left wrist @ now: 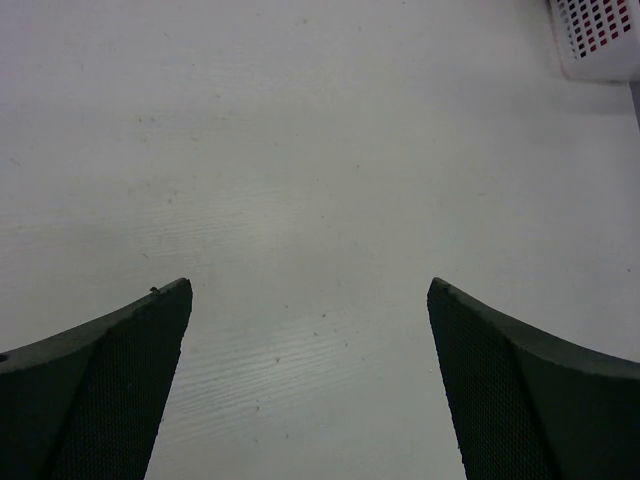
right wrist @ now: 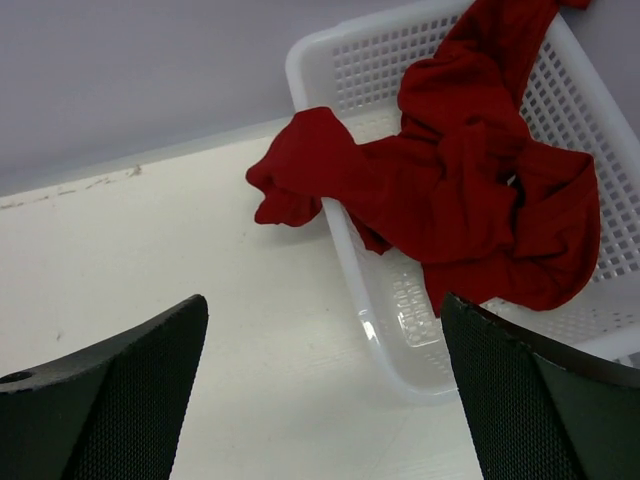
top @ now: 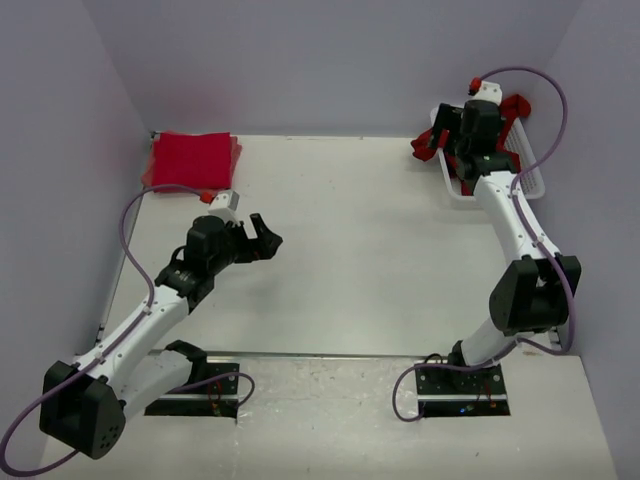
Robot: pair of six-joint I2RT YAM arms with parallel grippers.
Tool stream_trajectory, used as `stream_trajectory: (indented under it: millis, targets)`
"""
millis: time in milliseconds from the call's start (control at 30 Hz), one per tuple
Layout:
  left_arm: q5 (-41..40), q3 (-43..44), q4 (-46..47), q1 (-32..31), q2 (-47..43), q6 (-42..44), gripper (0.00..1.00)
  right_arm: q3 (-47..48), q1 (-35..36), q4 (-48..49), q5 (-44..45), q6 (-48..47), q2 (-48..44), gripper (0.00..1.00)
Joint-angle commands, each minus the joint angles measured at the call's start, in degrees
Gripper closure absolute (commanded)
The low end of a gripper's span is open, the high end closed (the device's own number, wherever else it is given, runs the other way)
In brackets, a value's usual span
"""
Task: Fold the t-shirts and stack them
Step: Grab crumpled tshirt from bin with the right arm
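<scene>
1. Red crumpled cloth t-shirt (right wrist: 470, 190) lies bunched in the white plastic lattice basket (right wrist: 405, 310) at the upper right of the top view. One lobe spills over the basket's left rim.
2. The right pincer (right wrist: 322, 305) hangs above that rim, its fingers wide apart and holding nothing. The step in hand is probably the pick-up.
3. It is best to come down on the spilled lobe or a raised ridge, so the fingers close on cloth alone and not on lattice.
4. Lift high before carrying left, or the basket may drag along.
5. The left pincer (left wrist: 308, 285) hovers over the white tabletop (top: 380, 250), spread and empty, well placed to take a second corner.
6. Folded bright red t-shirts (top: 192, 160) sit stacked at the upper left of the top view; spread the new one short of them.
</scene>
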Motion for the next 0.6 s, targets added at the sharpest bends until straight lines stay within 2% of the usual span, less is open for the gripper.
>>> stream_trajectory:
  millis: [0,100,267,400,567]
  targets:
    - [-1.2,2.0,2.5,-0.6,0.4,2.3,0.00,3.5,-2.2,1.2,0.6,-0.6,2.7,0.01]
    - [-1.1,1.9,2.9,-0.7,0.7,2.6,0.00,6.8,-3.8,0.6,-3.7,-1.3,7.3,0.01]
    - [-0.3,2.0,3.1,-0.8,1.9,2.9,0.00,12.6,-4.9,0.5,3.1,0.0,14.3,0.01]
    - [-0.5,1.6,3.1,-0.8,2.3,3.0,0.00,13.6,-10.6,-0.6,0.2,5.3,17.3,0.07]
    - [0.7,0.2,4.2,-0.9,2.0,1.6,0.00,15.1,-14.7,-3.4,-0.4,6.2,22.5,0.05]
